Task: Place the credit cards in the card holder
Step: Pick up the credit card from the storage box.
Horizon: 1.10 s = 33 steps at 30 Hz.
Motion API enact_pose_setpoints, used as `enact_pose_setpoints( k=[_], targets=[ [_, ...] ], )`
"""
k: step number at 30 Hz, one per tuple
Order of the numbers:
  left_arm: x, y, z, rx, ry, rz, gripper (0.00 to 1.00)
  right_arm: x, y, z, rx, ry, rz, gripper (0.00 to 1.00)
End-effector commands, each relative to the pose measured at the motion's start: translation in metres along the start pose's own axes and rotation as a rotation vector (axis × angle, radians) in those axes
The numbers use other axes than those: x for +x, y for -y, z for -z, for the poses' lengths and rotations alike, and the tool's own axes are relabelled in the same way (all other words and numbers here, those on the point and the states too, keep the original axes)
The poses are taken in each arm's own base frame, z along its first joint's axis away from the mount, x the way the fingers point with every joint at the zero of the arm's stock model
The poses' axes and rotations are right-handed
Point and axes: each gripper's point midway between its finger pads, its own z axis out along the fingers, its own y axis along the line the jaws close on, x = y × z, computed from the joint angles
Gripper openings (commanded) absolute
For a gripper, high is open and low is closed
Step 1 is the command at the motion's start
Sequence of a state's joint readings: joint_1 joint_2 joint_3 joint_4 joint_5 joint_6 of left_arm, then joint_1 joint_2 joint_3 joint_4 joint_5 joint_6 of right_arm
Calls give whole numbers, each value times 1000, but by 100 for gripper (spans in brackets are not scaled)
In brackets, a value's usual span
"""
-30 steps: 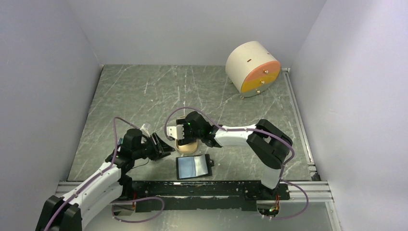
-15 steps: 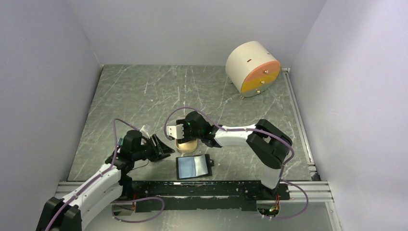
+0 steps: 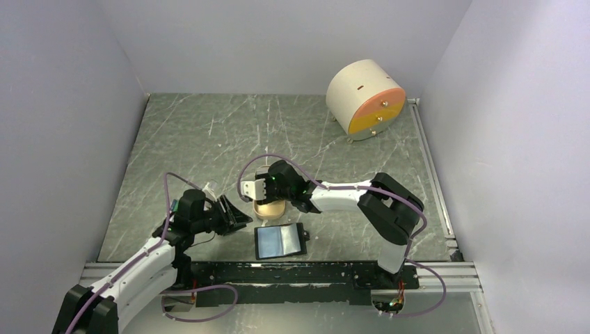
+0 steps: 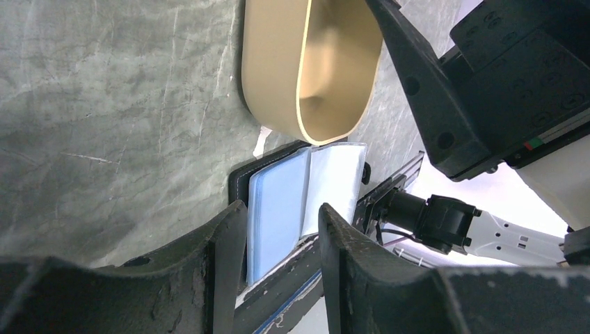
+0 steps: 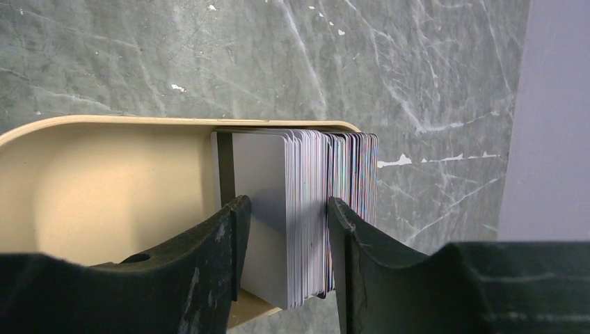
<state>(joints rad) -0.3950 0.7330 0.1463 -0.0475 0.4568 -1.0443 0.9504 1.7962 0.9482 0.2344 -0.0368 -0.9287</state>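
The credit cards (image 5: pixel 306 174) stand on edge as a thick stack at one end of a tan oval tray (image 5: pixel 139 120). My right gripper (image 5: pixel 286 202) is open and straddles part of the stack. One finger sits off the grey front card, the other lies against the card edges, and several cards stand outside it. In the top view the right gripper (image 3: pixel 263 195) hides the cards. The card holder (image 3: pixel 280 240) lies open, blue-grey pockets up, just in front of the tray (image 3: pixel 268 209). My left gripper (image 3: pixel 236 216) hovers open and empty to its left, with the card holder (image 4: pixel 275 174) showing beyond its fingers.
A round beige drum with an orange face (image 3: pixel 365 97) stands at the back right. A black rail (image 3: pixel 292 268) runs along the near table edge, close to the card holder. Grey walls close in both sides and the back.
The right gripper's jaws have narrowed around the cards. Both arms have stayed almost in place, and the left gripper's opening is unchanged.
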Motion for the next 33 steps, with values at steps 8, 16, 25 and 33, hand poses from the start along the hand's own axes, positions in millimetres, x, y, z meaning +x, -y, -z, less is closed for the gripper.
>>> enact_pose_setpoints(
  k=[8,16,25,33],
  targets=[
    [0,3,2,23,5,1,47,-15,25,9,36,42,10,51],
    [0,4,1,27,0,-1,47,-5,6,2,-32,16,32,68],
    [0,3,1,19,-2,-2,47,1,12,-12,-7,-11,53,75],
    [-1,4,2,19,1,-5,47,-1,25,-12,35,-21,64,56]
  ],
)
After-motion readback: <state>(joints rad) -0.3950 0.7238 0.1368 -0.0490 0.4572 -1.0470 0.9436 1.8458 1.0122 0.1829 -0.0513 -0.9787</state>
